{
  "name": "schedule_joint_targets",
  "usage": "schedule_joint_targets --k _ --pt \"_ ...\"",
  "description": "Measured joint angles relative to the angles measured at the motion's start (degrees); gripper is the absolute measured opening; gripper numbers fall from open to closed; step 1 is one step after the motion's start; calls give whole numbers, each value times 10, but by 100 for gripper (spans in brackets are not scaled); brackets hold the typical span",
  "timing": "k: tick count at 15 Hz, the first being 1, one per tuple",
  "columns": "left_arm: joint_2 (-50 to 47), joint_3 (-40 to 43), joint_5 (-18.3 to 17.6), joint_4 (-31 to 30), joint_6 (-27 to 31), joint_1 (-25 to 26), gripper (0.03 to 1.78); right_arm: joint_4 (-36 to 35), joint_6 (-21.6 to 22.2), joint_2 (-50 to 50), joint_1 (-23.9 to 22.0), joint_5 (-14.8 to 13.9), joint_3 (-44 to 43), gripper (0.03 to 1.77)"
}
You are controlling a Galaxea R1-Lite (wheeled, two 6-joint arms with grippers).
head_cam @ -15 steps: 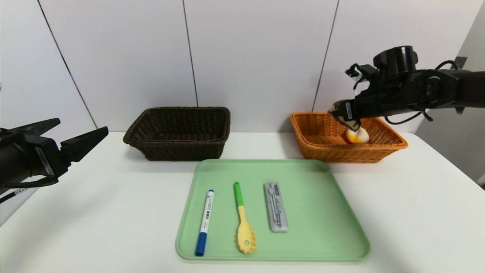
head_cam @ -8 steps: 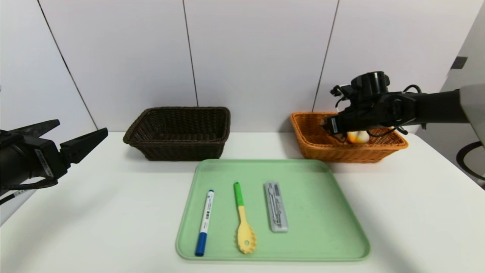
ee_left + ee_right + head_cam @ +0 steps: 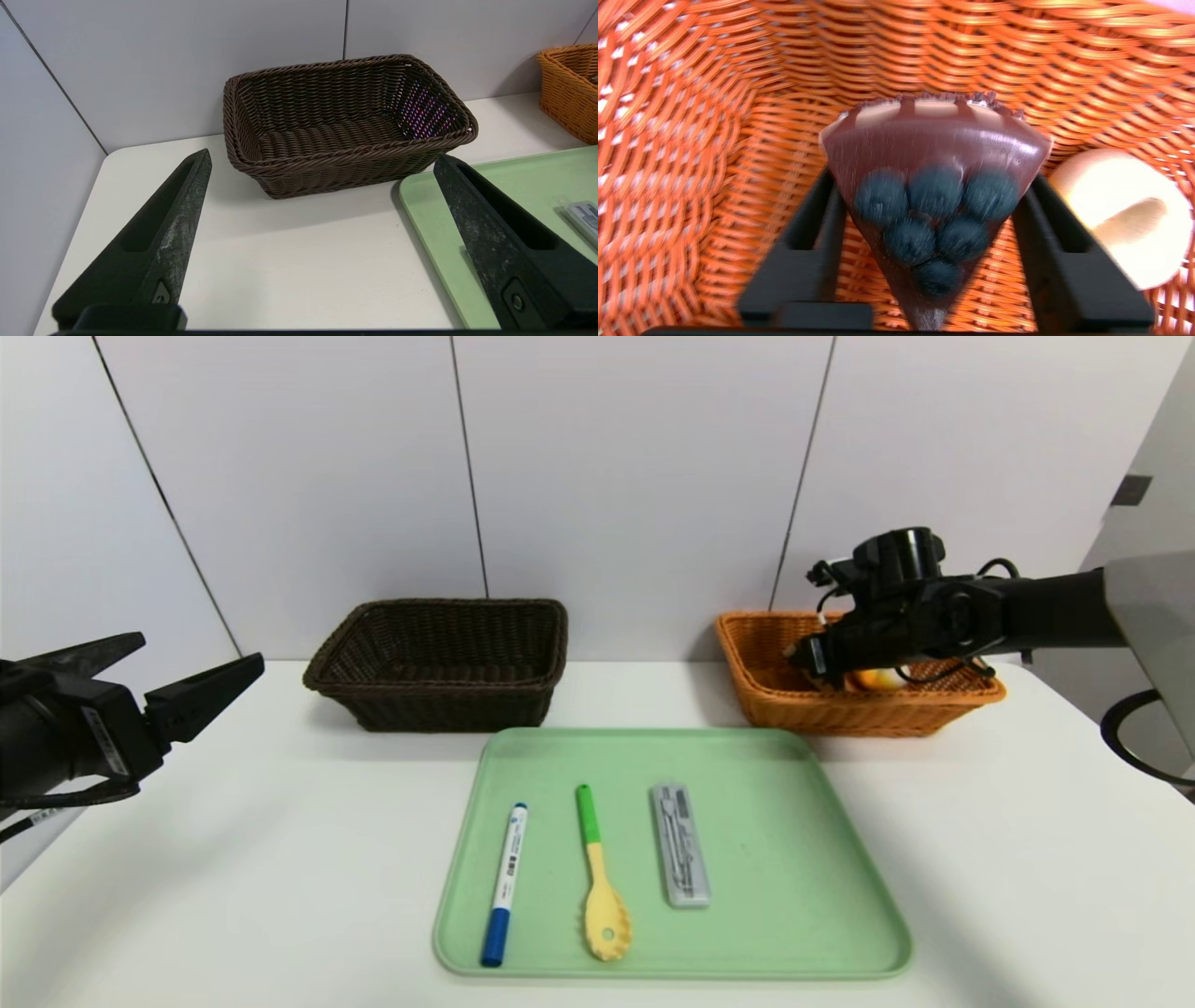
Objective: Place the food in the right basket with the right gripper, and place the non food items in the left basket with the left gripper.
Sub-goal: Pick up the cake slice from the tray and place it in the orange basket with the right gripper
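My right gripper (image 3: 808,658) reaches down into the orange right basket (image 3: 775,705). In the right wrist view its fingers stand open at either side of the brown cake wedge with dark berries (image 3: 924,140), which lies on the basket floor (image 3: 691,140). The cream bun (image 3: 1120,210) lies beside it and peeks over the rim (image 3: 878,679) in the head view. The blue-capped marker (image 3: 505,882), yellow spoon (image 3: 597,877) and grey case (image 3: 680,845) lie on the green tray (image 3: 803,896). My left gripper (image 3: 201,651) hovers open at the far left, short of the dark brown left basket (image 3: 439,709).
Both baskets stand at the back of the white table against the wall. In the left wrist view the brown basket (image 3: 345,172) holds nothing, and the tray corner (image 3: 434,219) lies beside it. Bare table lies on either side of the tray.
The right arm has come down from above the orange basket into it, carrying the cake wedge, and its fingers have spread apart from the wedge. The left arm has stayed put.
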Motion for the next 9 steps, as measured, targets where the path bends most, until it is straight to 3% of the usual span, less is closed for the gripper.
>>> schedule_joint_targets --k 4,9 --pt "-4 1 1 1 -1 0 169 -27 0 0 1 -2 0 136" --pt "-5 1 1 -1 0 0 169 -25 0 -25 0 -3 -14 152"
